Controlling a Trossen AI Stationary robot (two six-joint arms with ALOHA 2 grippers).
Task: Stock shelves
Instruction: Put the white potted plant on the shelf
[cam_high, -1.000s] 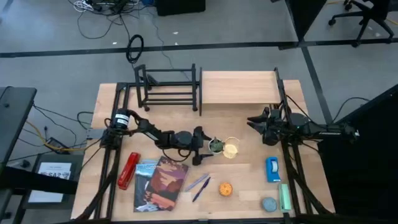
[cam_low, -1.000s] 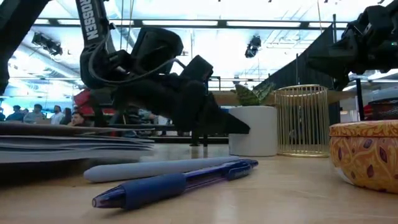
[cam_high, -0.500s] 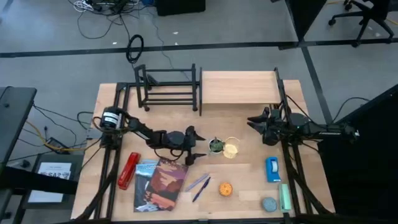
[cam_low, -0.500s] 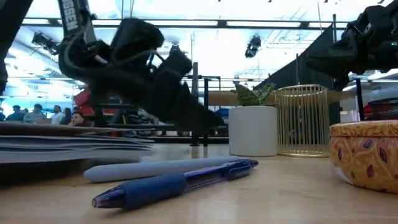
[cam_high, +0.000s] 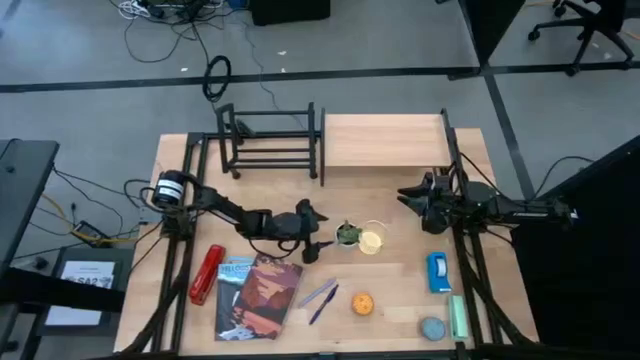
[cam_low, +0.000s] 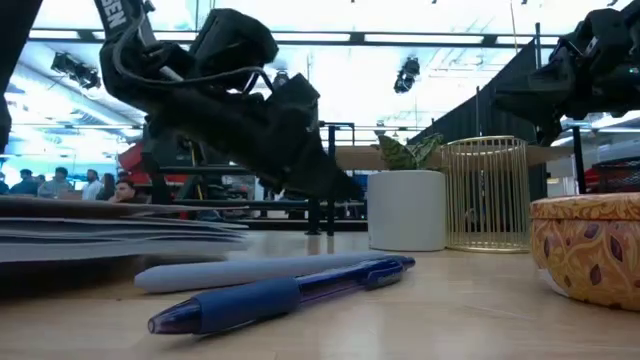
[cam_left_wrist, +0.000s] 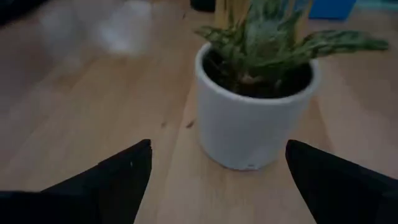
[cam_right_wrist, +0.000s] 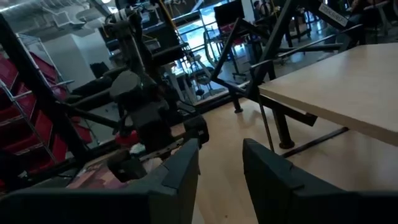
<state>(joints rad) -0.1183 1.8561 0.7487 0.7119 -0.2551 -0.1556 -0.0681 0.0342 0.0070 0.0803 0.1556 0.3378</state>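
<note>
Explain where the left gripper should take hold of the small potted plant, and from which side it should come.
Grip the white pot by its round wall, below the rim, one finger on each side. Come in level from the left gripper's present side: its open fingers already straddle the upright pot, and the leaves rule out a grasp from above.

We see the rack (cam_high: 268, 143) at the table's (cam_high: 400, 300) far edge, plank shelf (cam_high: 384, 140) just right of it, potted plant (cam_high: 347, 235) mid-table beside the wire holder (cam_high: 371, 240), left gripper (cam_high: 322, 235) just left of the plant, books (cam_high: 258, 295) and pens (cam_high: 321, 297) nearer us.
</note>
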